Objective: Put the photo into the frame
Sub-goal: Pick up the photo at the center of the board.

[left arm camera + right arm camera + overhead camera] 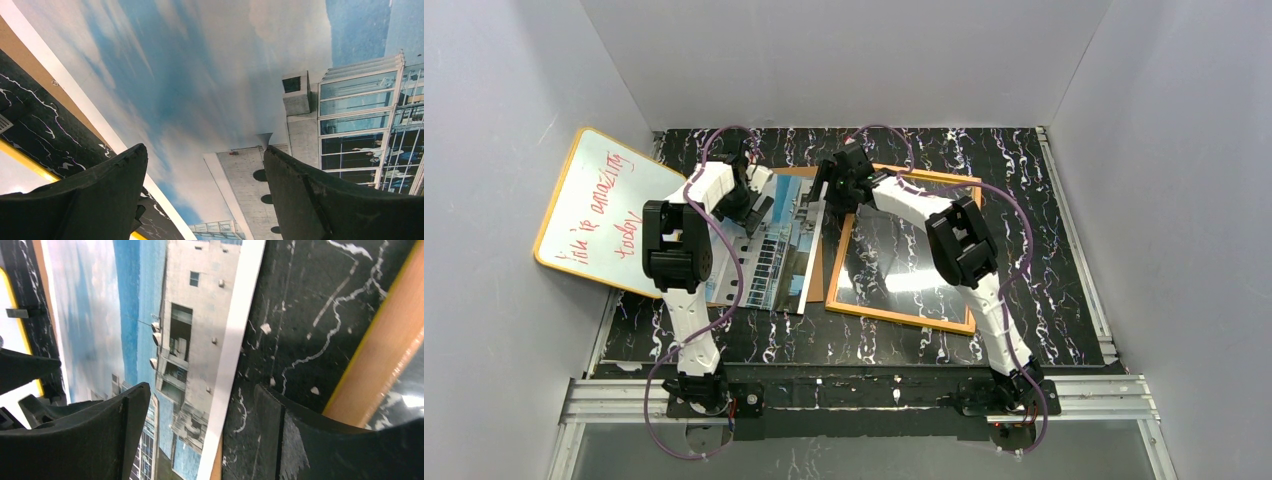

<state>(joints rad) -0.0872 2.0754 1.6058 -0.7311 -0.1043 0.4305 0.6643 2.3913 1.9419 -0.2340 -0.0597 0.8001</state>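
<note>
The photo (pixel 769 265) lies face up on a brown board (pixel 792 172) at the left of the desk (pixel 1064 250). The frame (pixel 899 317) lies flat just to its right, its glass catching the light. The two do not touch.

The left gripper (pixel 204 149) hangs over the sky part of the print with its fingers spread and nothing between them. The right gripper (pixel 201 386) is also spread and empty. In its own view the white right margin of the photo runs between its fingers, with the frame's orange border off to the right. Whether either gripper touches the paper cannot be seen.

The photo looks like a thin, light sheet that will bend and sag when lifted from one side, and a hard pinch or a drag would probably crease it. Since it lies flat, its face offers nothing to grasp, so the hold has to come at a margin. The right margin looks the best place. Part of it seems to reach past the board over bare desk, which may give a finger room to slip under. A second hold at the left or far margin would likely keep the sheet from drooping on the way over.

The frame appears stiff and heavier, and its glass is fragile and smooth, so the print may slide on it once laid down
</note>
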